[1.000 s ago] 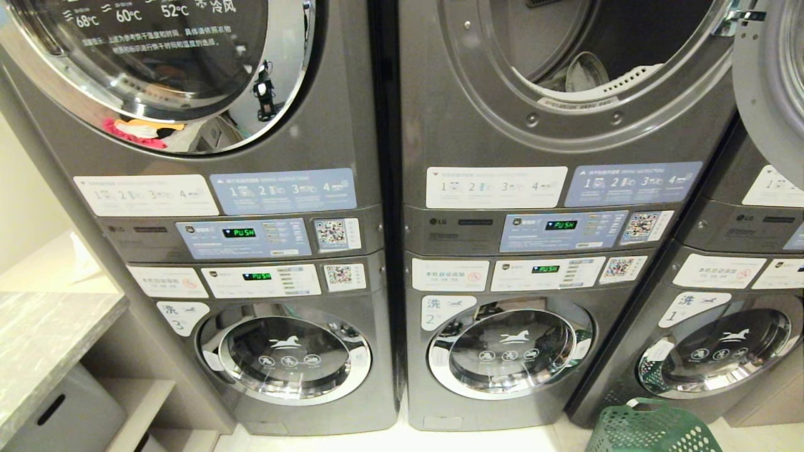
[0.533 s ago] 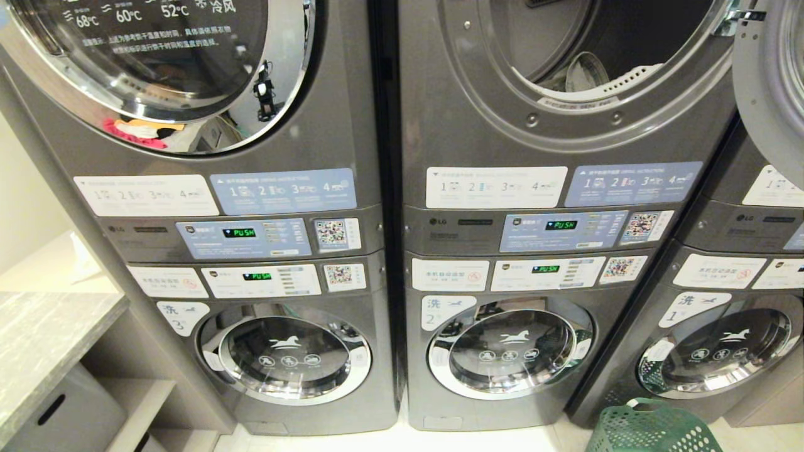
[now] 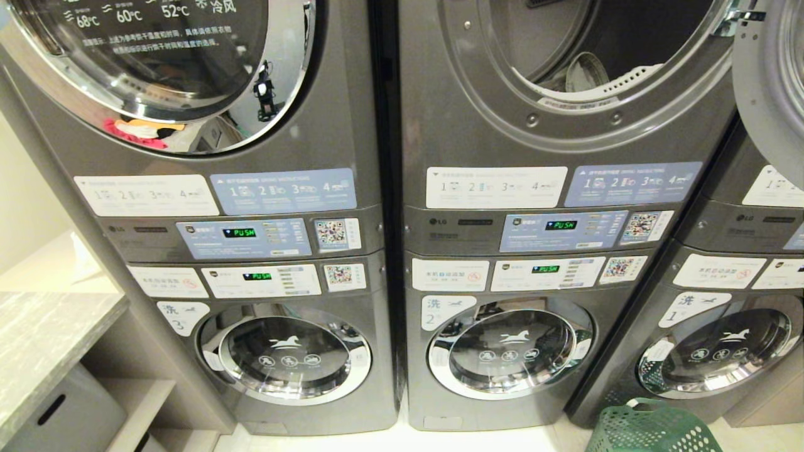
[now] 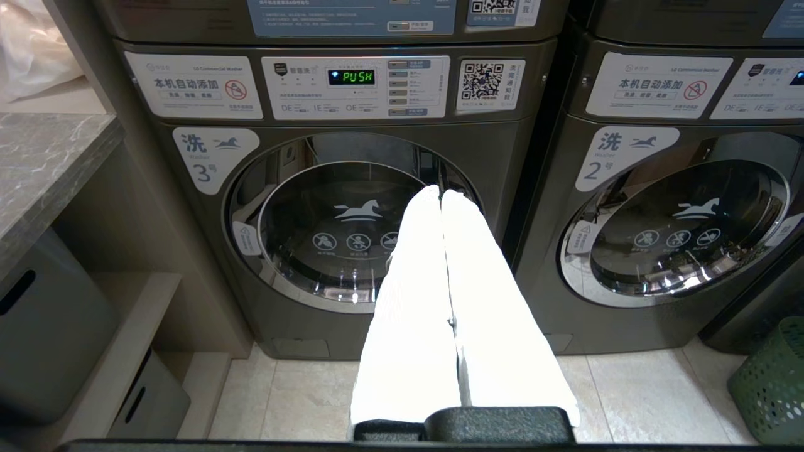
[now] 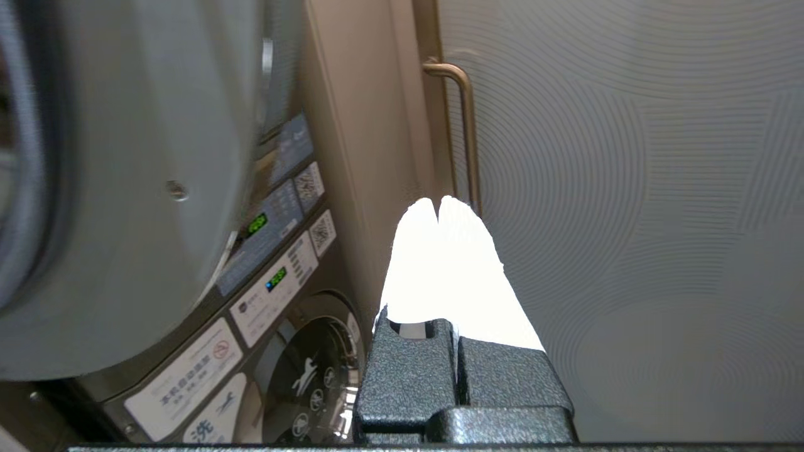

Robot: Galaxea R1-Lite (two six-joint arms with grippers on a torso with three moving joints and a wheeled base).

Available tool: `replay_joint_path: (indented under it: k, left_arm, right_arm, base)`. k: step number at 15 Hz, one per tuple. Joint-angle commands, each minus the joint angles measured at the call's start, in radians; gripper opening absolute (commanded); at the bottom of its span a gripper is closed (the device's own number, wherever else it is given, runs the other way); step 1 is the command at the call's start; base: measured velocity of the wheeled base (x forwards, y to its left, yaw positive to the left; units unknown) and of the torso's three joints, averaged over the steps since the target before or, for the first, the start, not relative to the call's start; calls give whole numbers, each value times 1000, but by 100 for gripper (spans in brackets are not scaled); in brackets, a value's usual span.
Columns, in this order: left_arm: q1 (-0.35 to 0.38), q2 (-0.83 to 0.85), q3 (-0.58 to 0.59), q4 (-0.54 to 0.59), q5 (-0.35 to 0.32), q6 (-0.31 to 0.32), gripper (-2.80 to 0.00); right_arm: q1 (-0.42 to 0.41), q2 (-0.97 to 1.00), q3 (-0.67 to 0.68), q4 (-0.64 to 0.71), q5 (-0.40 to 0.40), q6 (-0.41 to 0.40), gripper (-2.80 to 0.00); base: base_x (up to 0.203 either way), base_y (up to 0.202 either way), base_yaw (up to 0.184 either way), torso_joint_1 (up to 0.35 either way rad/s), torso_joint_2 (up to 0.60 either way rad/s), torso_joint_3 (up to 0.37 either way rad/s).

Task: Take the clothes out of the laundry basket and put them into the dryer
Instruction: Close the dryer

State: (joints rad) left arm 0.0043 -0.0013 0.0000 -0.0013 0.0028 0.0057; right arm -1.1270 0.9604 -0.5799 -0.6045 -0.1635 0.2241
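Nothing shifted; laundry basket (image 3: 653,430) stays cut off below.

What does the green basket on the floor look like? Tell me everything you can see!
The laundry basket is green and looks like plastic, with walls full of small round holes, a thick rolled rim and a handle cutout near the top. It stands upright on the pale floor, in front of the right-hand washer, close to its base; whether they touch cannot be told. Only its top shows in the head view, and one edge in the left wrist view. No gripper touches it. Its inside is out of sight.
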Motion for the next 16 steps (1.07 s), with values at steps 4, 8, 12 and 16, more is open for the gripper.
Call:
replay_joint_path:
  k: [4, 8, 12, 16]
  left_arm:
    - [0, 1, 0, 0, 0, 0, -280]
    - [0, 1, 2, 0, 0, 0, -280]
    - [0, 1, 1, 0, 0, 0, -280]
    - [0, 1, 0, 0, 0, 0, -280]
  right_arm:
    - [-32, 18, -8, 4, 61, 3, -280]
    - [-31, 41, -26, 6, 116, -3, -280]
    - [-31, 46, -13, 8, 127, -22, -280]
    - [-28, 49, -9, 8, 145, -42, -280]
  base:
    - [0, 0, 0, 0, 0, 0]
    - [0, 0, 0, 0, 0, 0]
    - [0, 0, 0, 0, 0, 0]
    - [0, 0, 0, 0, 0, 0]
